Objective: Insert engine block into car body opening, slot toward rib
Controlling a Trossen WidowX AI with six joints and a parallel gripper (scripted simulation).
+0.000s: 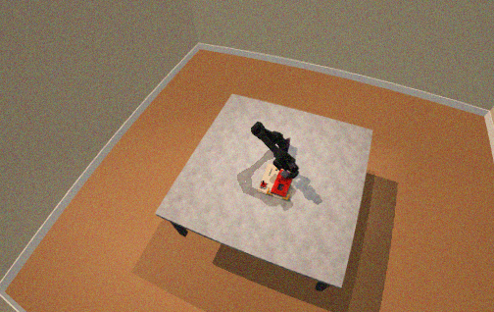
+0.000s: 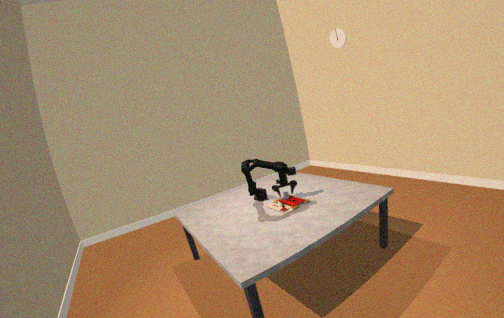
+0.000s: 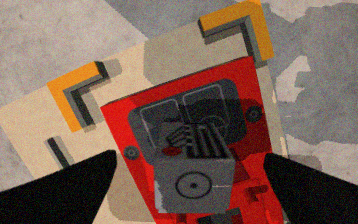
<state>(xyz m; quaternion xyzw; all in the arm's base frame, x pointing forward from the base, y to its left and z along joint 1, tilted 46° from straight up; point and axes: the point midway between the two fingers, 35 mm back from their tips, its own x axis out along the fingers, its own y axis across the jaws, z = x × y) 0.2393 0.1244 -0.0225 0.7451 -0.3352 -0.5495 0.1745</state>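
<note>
Although gripper (image 1: 291,172) (image 2: 285,192) (image 3: 191,159) is poised over engine block (image 1: 285,174) (image 2: 285,196) (image 3: 194,185), nothing gripped: jaws wide open, one finger left, one right in wrist view. Block sits on far part of red car body (image 1: 278,192) (image 2: 298,201) (image 3: 119,122), outside opening (image 1: 280,186) (image 3: 223,218). Placement not done. Left, as judged: grasp, lift, align slot toward rib, seat fully, release, withdraw without contact.
</note>
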